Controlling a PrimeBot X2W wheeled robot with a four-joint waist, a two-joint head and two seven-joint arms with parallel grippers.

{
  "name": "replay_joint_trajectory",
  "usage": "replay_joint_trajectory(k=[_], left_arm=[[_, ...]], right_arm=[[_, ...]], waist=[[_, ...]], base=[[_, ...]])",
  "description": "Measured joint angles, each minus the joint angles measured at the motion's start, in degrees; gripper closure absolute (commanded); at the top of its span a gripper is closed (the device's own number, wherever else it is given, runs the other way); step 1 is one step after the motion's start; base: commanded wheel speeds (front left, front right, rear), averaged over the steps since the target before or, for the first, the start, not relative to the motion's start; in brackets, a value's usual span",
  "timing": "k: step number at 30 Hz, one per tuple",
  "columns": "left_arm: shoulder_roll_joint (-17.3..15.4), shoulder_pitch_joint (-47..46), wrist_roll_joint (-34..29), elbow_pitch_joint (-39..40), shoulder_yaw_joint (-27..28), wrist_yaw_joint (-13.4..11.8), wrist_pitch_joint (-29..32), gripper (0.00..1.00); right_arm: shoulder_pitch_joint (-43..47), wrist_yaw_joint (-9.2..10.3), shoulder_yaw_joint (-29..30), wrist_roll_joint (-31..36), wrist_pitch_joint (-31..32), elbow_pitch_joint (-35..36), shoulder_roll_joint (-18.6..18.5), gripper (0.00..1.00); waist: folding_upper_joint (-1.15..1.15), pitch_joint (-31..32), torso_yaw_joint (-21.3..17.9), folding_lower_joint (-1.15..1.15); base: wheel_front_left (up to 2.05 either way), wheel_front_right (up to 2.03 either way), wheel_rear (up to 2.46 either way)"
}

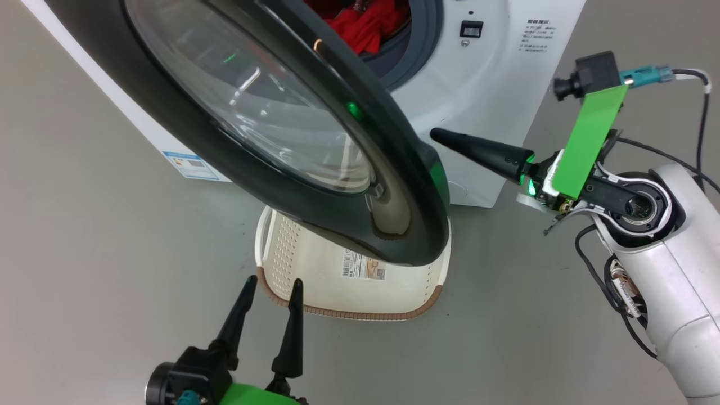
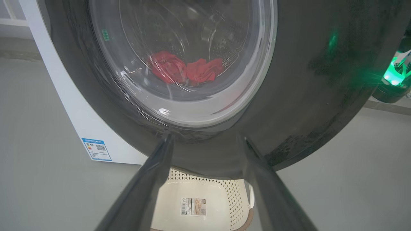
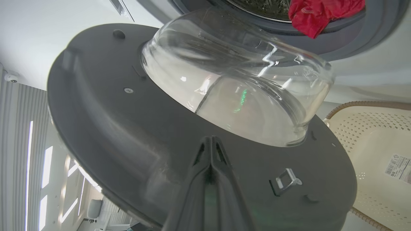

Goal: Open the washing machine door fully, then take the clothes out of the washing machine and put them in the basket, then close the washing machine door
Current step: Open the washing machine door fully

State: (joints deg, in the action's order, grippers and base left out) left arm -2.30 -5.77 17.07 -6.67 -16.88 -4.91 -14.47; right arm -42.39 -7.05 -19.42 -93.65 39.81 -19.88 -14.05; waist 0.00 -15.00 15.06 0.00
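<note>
The washing machine door (image 1: 396, 185) stands part-way open, its black rim and glass bowl (image 3: 237, 80) swung out over the basket (image 1: 360, 314). Red clothes (image 1: 365, 22) lie at the mouth of the washing machine (image 1: 495, 101) and also show through the glass (image 2: 186, 70). My right gripper (image 1: 439, 135) is shut and empty. Its tip (image 3: 211, 139) points at the door's dark inner face (image 3: 112, 128), close to it or touching. My left gripper (image 1: 273, 281) is open and empty in front of the door's outer rim (image 2: 305, 96), above the basket's near edge (image 2: 237, 192).
The cream basket (image 3: 369, 144) sits on the grey floor right under the door, with a paper label on its bottom. A metal latch hook (image 3: 285, 181) sticks out of the door's inner face. A blue label (image 2: 96, 149) marks the washer's lower corner. Open floor lies left and right.
</note>
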Motion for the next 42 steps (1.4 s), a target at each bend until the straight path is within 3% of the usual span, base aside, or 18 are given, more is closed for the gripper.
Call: replay_joint_trajectory(k=[2, 4, 7, 8, 9, 10, 26, 35, 42], left_arm=[[-0.01, 0.0, -0.55, 0.02, 0.33, 0.58, 0.0, 0.0], [0.0, 0.01, -1.1, 0.02, 0.81, 1.13, 0.0, 0.0], [-0.01, 0.16, -1.78, 0.0, 1.89, 1.49, 0.0, 0.0], [-0.01, 0.29, -1.97, -0.07, 2.12, 1.58, 0.0, 0.0], [-0.01, 0.47, -2.0, -0.08, 2.38, 1.92, 0.0, 0.0], [0.01, 0.77, -2.08, -0.07, 2.58, 1.93, 0.0, 0.0], [-0.03, 4.24, -3.49, -0.98, 6.94, 3.43, 0.0, 0.0], [-0.07, 4.82, -3.5, -1.19, 8.1, 3.43, 0.0, 0.0], [-0.07, 4.82, -4.0, -1.66, 8.35, 3.43, 0.0, 0.0]], right_arm=[[0.51, 0.0, 0.43, 0.68, -0.85, -0.4, -0.02, 0.69], [1.71, 0.0, 0.8, 0.92, -1.4, -0.49, 0.08, 0.67], [4.49, 0.0, 2.08, 0.9, -2.41, -0.49, 0.36, 0.52], [5.51, 0.0, 2.42, 0.91, -2.87, -0.51, 0.33, 0.37], [6.49, 0.0, 2.66, 0.93, -3.15, -0.45, 0.31, 0.06], [7.51, 0.0, 2.91, 0.99, -3.41, -0.31, 0.26, 0.0], [22.02, 0.0, 4.63, 2.4, -7.56, -0.26, 0.71, 0.0], [28.94, 0.0, 3.56, 9.0, -17.01, 2.25, -0.76, 0.0], [30.91, 0.0, 0.18, 15.79, -27.88, 2.36, -4.76, 0.0]], waist=[[0.0, 0.32, -0.22, 0.0], [0.0, 0.68, -0.54, 0.0], [0.0, 1.24, -1.24, 0.0], [0.0, 1.47, -1.46, 0.0], [0.0, 1.67, -1.71, 0.0], [0.0, 1.85, -1.98, 0.0], [0.0, 4.97, -7.04, 0.0], [0.0, 5.67, -9.49, 0.0], [0.0, 5.9, -10.35, 0.0]], base=[[0.0, 0.0, 0.0], [0.0, 0.0, 0.0], [0.0, 0.0, 0.0], [0.0, 0.0, 0.0], [0.0, 0.0, 0.0], [0.0, 0.0, 0.0], [0.0, 0.0, 0.0], [0.0, 0.0, 0.0], [0.0, 0.0, 0.0]])
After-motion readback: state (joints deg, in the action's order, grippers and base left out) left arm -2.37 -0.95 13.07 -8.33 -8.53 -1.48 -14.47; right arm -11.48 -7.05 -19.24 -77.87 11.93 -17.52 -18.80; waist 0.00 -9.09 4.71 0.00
